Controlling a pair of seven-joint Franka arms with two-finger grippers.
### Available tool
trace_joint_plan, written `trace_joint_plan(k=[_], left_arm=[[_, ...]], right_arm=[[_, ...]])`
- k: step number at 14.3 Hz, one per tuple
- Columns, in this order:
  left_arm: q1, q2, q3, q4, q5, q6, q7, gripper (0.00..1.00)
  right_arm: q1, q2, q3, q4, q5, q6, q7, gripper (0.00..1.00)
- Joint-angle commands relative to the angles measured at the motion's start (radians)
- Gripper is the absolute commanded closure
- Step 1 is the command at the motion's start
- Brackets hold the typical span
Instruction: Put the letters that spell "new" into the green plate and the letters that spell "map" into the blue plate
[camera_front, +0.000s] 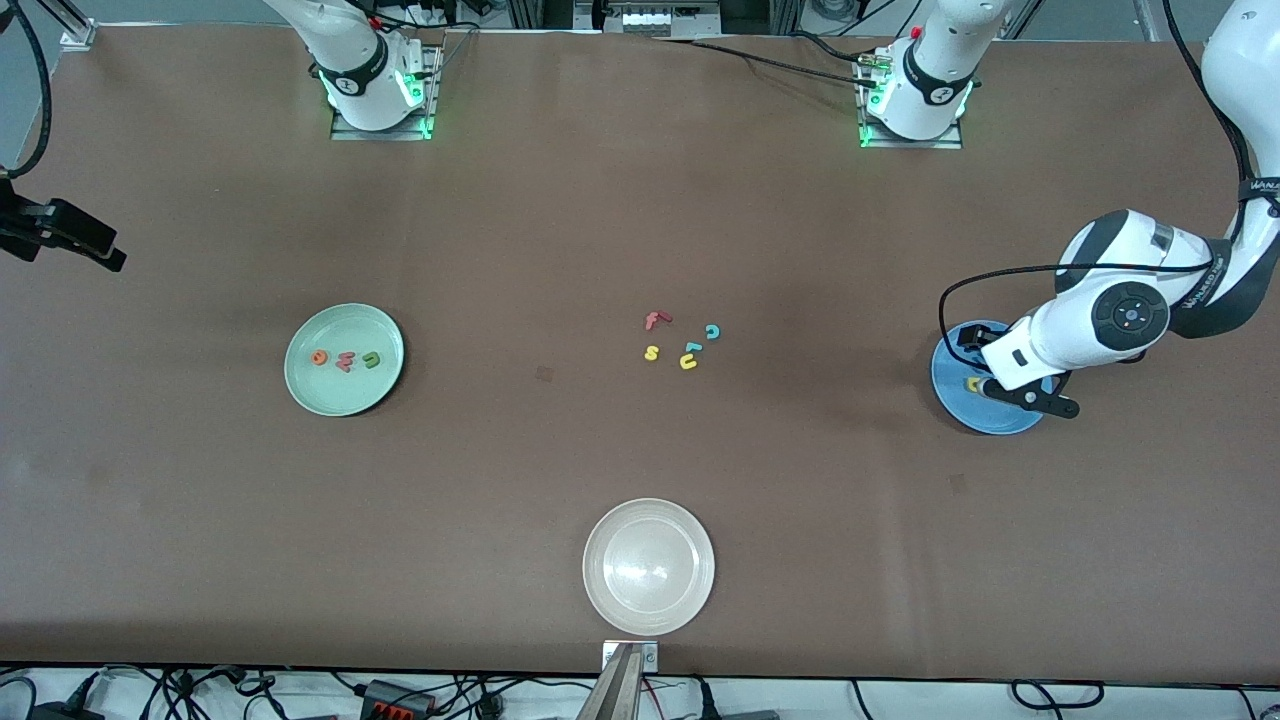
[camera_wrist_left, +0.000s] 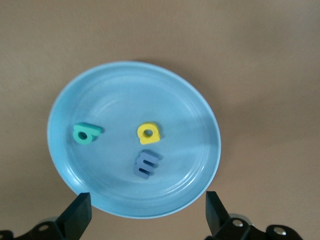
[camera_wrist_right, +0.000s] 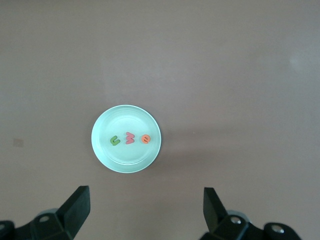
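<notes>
The green plate (camera_front: 345, 395) lies toward the right arm's end of the table. It holds the orange "e" (camera_front: 320, 357), salmon "w" (camera_front: 346, 361) and dark green "n" (camera_front: 372, 359) in a row. The blue plate (camera_front: 950, 385) lies toward the left arm's end, partly hidden by the left arm. In it lie the teal "p" (camera_wrist_left: 86, 133), yellow "a" (camera_wrist_left: 148, 133) and blue "m" (camera_wrist_left: 147, 165). My left gripper (camera_front: 1005, 375) hangs open just over that plate (camera_wrist_left: 200, 115), holding nothing. High over the right arm's end of the table, my right gripper (camera_wrist_right: 146, 207) is open and empty.
Loose letters sit at mid-table: a red "f" (camera_front: 655, 320), a teal "c" (camera_front: 712, 332), a yellow "s" (camera_front: 651, 352), a yellow "u" (camera_front: 688, 362) and a small teal piece (camera_front: 691, 348). A white plate (camera_front: 648, 600) lies near the front edge.
</notes>
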Motion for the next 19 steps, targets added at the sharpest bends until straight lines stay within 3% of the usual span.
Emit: trace_joint_plan(k=[1,7,10,12,16,19], left_arm=[[0.012,-0.007,-0.08,0.074,0.005,-0.121,0.002,0.0],[-0.01,-0.007,-0.22,0.32,-0.003,-0.459,0.042,0.0],[-0.02,-0.039,-0.193,0.41,-0.093,-0.483,0.198,0.0],[-0.028,-0.082,-0.118,0.446,-0.168,-0.483,0.313,0.0],[-0.175,-0.217,0.208,0.459,-0.465,-0.455,0.477,0.0],[-0.333,-0.3,0.408,0.45,-0.572,-0.427,0.482,0.0]], right_arm=[[0.028,-0.003,-0.021,0.011,-0.003,-0.005,0.004,0.0],[0.022,-0.012,-0.022,0.017,-0.008,-0.011,-0.018,0.0],[0.028,-0.021,-0.016,0.017,-0.022,-0.045,-0.024,0.0],[0.027,-0.027,-0.016,0.017,-0.022,-0.046,-0.025,0.0],[0.03,-0.035,-0.013,0.011,-0.019,-0.097,-0.045,0.0],[0.031,-0.044,-0.011,-0.012,-0.017,-0.068,-0.044,0.0]])
